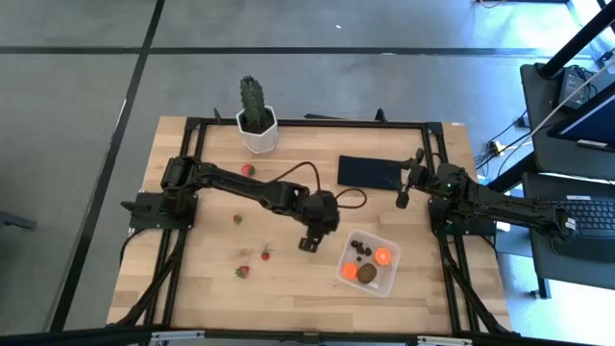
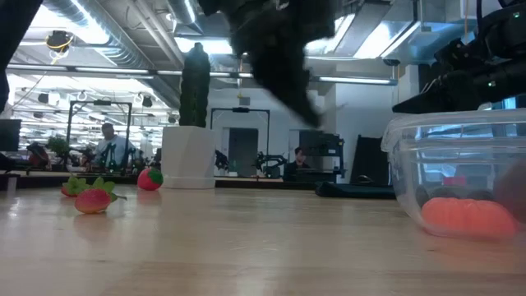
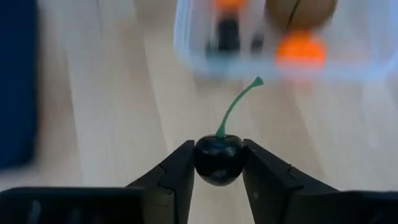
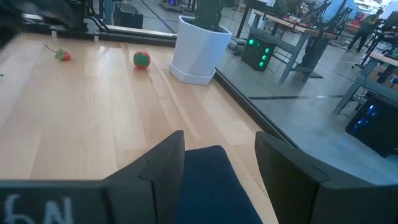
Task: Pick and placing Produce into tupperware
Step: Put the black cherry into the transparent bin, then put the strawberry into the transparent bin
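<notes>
**Cherry held just short of the clear box**

The worktop (image 1: 202, 288) is pale wood planks in a black frame, standing on a grey floor crossed by dark lines. Beyond the far edge the low view shows an open workshop with strip lights and seated people.

The left gripper (image 3: 219, 180) sits mid-worktop, its jaws closed on a dark cherry (image 3: 219, 159) with a green stem, just beside the tupperware (image 1: 389, 277). The box stands near the front right and holds two orange pieces (image 1: 383, 256), a brown oval (image 1: 367, 274) and small dark berries (image 1: 362, 251).

Four strawberries (image 1: 242, 272) lie scattered over the open left half, well apart from one another. A cactus in a white pot (image 1: 258, 133) stands at the far edge, a flat dark rectangle (image 1: 365, 171) near it. The right gripper (image 4: 217, 162) hovers over that rectangle, jaws parted, holding nothing.
</notes>
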`<state>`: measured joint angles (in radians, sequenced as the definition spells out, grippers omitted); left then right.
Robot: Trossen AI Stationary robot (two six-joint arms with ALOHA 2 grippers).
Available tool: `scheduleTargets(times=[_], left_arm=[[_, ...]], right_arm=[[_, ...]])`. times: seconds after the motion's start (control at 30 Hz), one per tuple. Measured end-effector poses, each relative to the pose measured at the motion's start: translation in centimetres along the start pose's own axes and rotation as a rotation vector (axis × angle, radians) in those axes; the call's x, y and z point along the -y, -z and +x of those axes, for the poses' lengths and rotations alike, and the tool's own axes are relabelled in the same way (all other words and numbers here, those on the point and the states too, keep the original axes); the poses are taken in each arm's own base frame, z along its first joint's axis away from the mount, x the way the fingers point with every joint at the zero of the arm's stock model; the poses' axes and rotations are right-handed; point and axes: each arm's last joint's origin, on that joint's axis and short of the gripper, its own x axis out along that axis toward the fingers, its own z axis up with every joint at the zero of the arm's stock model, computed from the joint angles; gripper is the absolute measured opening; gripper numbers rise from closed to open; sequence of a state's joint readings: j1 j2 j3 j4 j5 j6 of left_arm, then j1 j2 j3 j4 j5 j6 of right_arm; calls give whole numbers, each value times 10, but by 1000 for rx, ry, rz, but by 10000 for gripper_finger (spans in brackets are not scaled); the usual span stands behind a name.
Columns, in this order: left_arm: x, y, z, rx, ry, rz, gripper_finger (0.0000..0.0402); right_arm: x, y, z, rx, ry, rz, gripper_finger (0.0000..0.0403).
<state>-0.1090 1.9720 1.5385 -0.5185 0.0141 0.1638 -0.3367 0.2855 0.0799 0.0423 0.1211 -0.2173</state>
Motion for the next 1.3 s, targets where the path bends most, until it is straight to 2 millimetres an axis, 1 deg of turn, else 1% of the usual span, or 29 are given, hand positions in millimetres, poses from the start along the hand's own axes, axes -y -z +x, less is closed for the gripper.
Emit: scheduleTargets(times=[0.13,0.23,0.3,0.37,0.43,0.5,0.53,0.6,0.67,0.73,0.83,0.9,1.03,1.23,1.3], left_arm=[[2,-18,-2,178,-20,88,105],[5,-29,-4,293,-23,138,107],[5,-36,-1,371,-29,161,117],[6,-38,1,397,-24,177,123],[5,-42,9,459,-36,191,124],[6,-39,17,441,-25,193,119],[6,-40,24,468,-25,196,115],[7,-34,36,441,-3,196,107],[8,-33,49,453,2,193,104],[9,-28,58,436,31,182,107],[10,-24,71,428,64,148,122],[11,-22,75,424,70,130,130],[11,-21,76,421,73,123,136],[11,-21,76,416,67,121,126],[10,-20,74,390,50,116,122]], right_arm=[[0,0,0,1,0,0,198],[0,0,0,1,0,2,198],[0,0,0,1,0,2,198],[0,0,0,2,0,3,198],[0,0,0,5,1,3,198],[0,-1,0,6,0,4,198],[0,0,0,5,1,4,198],[0,-1,0,6,-2,4,198],[0,0,0,5,-7,4,198],[0,0,0,7,-11,4,198],[0,0,0,6,-11,4,198],[0,0,0,6,-10,4,198],[0,0,0,6,-10,4,198],[0,0,0,-1,-12,3,198],[0,0,0,-1,-11,3,198]])
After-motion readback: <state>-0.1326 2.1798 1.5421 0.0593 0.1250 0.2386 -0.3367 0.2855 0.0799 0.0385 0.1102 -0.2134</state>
